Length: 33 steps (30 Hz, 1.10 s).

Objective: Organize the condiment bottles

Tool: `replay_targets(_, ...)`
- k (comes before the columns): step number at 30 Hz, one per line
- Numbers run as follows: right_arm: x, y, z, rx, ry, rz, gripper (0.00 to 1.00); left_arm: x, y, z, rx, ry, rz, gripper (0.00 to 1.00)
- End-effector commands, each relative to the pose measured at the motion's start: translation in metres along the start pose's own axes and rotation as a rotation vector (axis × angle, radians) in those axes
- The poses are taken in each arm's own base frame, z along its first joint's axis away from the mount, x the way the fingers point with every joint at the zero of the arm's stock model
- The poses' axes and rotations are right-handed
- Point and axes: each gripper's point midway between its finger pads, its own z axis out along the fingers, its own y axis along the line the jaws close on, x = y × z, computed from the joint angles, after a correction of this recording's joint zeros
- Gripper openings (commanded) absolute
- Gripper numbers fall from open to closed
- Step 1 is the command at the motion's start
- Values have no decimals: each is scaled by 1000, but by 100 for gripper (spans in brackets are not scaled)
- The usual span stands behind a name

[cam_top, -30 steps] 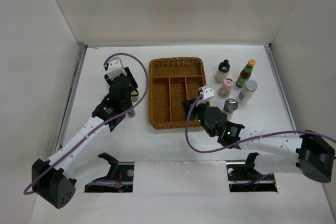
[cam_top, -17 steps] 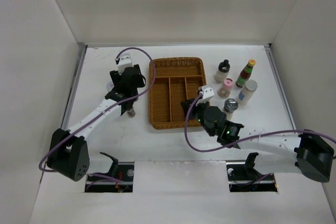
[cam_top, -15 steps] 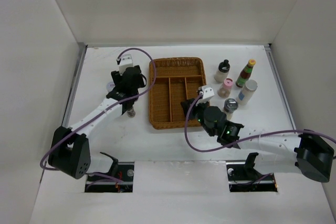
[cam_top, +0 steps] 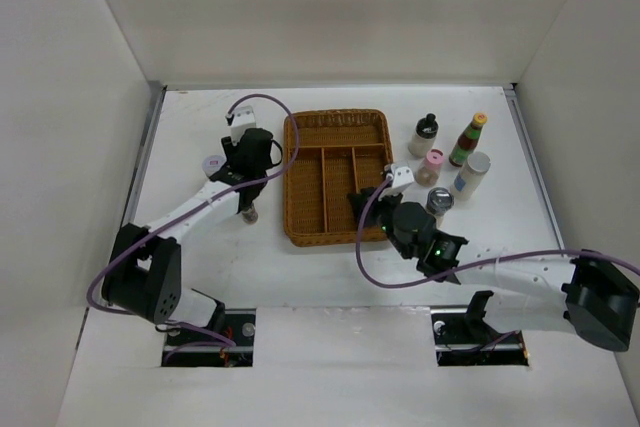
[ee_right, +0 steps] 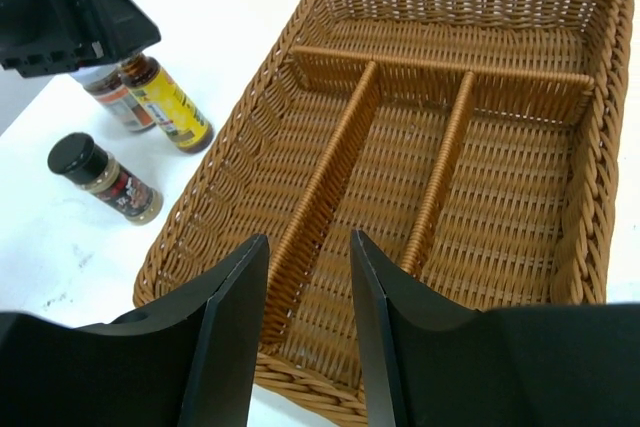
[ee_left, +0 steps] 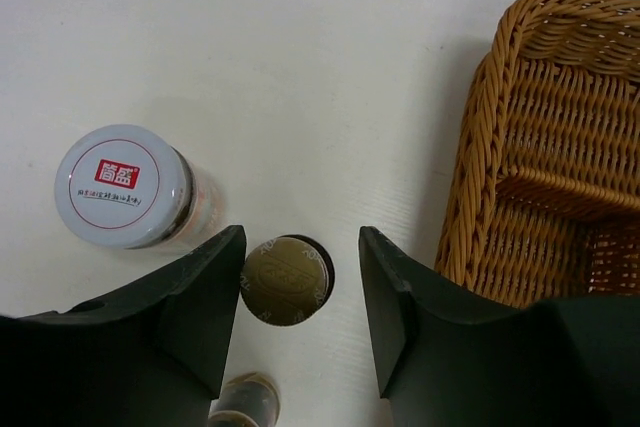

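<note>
Left of the wicker tray (cam_top: 300,162) stand a white-lidded jar (ee_left: 122,187), a gold-lidded bottle (ee_left: 287,280) and a black-capped spice bottle (cam_top: 248,212). My left gripper (ee_left: 300,242) is open above them, with the gold lid between its fingers, nearer the left one. Right of the tray stand a black-capped bottle (cam_top: 426,134), the yellow-capped green-label sauce bottle (cam_top: 467,139), a pink-lidded jar (cam_top: 432,165), a white bottle (cam_top: 472,174) and a silver-lidded shaker (cam_top: 438,202). My right gripper (ee_right: 307,242) is open and empty above the tray's near edge.
The tray (ee_right: 330,77) has one long back compartment and three front ones, all empty. In the right wrist view the spice bottle (ee_right: 105,179) and a yellow-label bottle (ee_right: 165,102) stand beside its left wall, under my left gripper (ee_right: 70,7). White walls enclose the table.
My left gripper has moved down above the gold-lidded bottle near the tray wall. The right arm has hardly moved.
</note>
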Motion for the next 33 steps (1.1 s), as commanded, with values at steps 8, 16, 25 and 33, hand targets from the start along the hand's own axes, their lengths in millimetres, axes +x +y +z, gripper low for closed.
replay_targets(8,-21,-4,1,7,-70,54,48,-59,-16,-18,58,-133,-106,21)
replay_targets(16,-20,-8,3,16,-68,62,51,-157,-43,-48,167,-311,-219,20)
replay_targets(25,-29,-16,-2,32,-94,81,58,-181,-143,-4,350,-295,-195,20)
replay_targets(33,-35,-20,-6,35,-111,90,58,-169,-186,36,371,-270,-137,20)
